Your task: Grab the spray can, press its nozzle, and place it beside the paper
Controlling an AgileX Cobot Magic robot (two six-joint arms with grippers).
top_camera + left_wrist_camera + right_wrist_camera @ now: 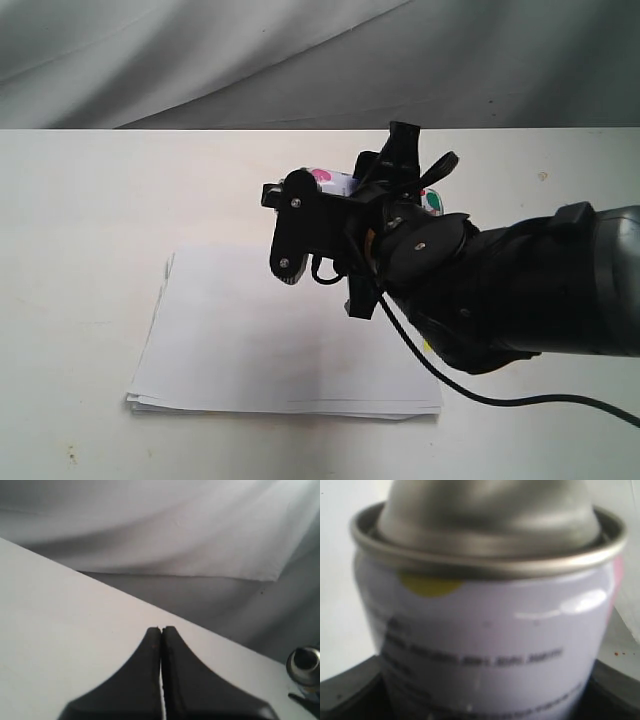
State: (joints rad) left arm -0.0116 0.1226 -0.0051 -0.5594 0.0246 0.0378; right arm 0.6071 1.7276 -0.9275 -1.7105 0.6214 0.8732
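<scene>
My right gripper (pixel 345 195) is shut on the spray can (pixel 333 181), holding it in the air over the far right part of the paper (pixel 250 340). In the right wrist view the spray can (pixel 485 645) fills the frame: a white printed label, a yellow dot, a silver rim and dome. Dark fingers (pixel 350 695) press against both its sides around the gripper (pixel 485 700). The nozzle is cut off by that frame's edge. My left gripper (pixel 161 629) is shut and empty over bare table. The can's silver top (pixel 303 662) shows at the edge of the left wrist view.
The paper lies flat on the white table (pixel 80 200), towards the front. A grey cloth backdrop (pixel 200 50) hangs behind the table's far edge. A black cable (pixel 520 402) trails from the right arm across the table.
</scene>
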